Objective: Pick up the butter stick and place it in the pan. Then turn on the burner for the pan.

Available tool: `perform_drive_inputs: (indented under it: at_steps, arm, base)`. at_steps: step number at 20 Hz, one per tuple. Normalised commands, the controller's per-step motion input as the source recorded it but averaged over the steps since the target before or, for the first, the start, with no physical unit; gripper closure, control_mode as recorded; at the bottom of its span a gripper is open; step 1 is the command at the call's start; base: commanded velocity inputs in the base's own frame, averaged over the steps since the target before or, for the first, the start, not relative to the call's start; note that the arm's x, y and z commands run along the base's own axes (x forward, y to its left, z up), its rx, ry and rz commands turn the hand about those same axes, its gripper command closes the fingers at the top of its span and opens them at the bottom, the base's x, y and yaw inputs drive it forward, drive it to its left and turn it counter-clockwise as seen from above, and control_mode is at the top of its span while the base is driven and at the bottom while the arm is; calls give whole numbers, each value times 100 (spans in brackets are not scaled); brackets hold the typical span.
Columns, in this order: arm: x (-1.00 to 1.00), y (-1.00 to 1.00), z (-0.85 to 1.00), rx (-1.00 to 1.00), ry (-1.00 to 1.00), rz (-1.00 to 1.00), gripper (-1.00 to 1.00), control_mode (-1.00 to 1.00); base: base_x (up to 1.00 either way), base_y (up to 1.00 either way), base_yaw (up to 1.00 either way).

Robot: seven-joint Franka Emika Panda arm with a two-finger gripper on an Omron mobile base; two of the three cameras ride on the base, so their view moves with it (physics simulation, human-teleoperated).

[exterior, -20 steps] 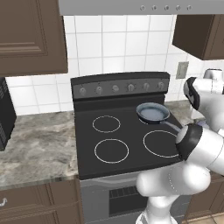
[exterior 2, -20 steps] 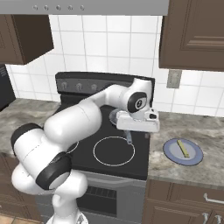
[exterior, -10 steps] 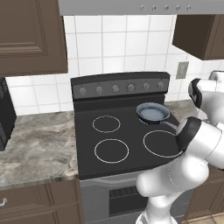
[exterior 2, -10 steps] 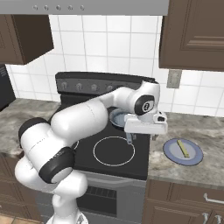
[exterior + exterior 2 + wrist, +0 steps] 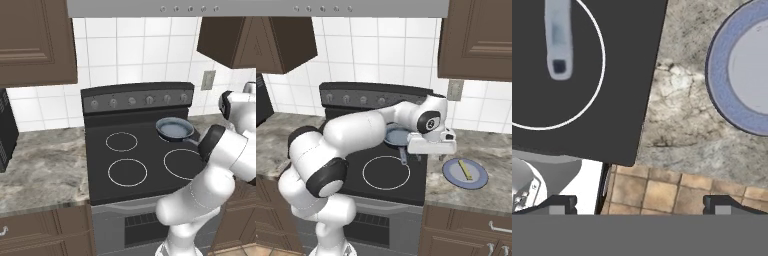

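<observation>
Now hand (image 5: 640, 205) spread wide and empty above tabletop (image 5: 682, 125), between pan (image 5: 397, 136) and plate (image 5: 448, 172) holding butter stick (image 5: 464, 169).

A black stove (image 5: 140, 160) with white burner rings sits between two stretches of mottled grey stone counter (image 5: 40, 170). Its back panel carries a row of knobs (image 5: 132, 101). At about 3 o'clock from the stove, a flat blue-grey plate (image 5: 456, 175) rests on the counter. Dark wood cabinets (image 5: 476, 40) hang above, beside white wall tiles (image 5: 135, 55). A wall outlet (image 5: 454, 90) sits at 12 o'clock from the plate.
</observation>
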Motion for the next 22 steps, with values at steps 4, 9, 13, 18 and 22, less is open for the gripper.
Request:
perform_drive_inputs:
  at_steps: [4, 9, 13, 18, 22]
  arm:
    - [19, -38, -10, 0, 0, 4, -100, -100]
    - [15, -39, -12, 0, 0, 4, -100, -100]
    - [13, -35, -17, 0, 0, 4, -100, -100]
    - [14, -27, -13, 0, 0, 3, -100, -100]
    - [13, -28, -7, 0, 0, 2, -100, -100]
  base:
    - [0, 0, 0]
    - [0, 0, 0]
    - [0, 0, 0]
    - [0, 0, 0]
    - [0, 0, 0]
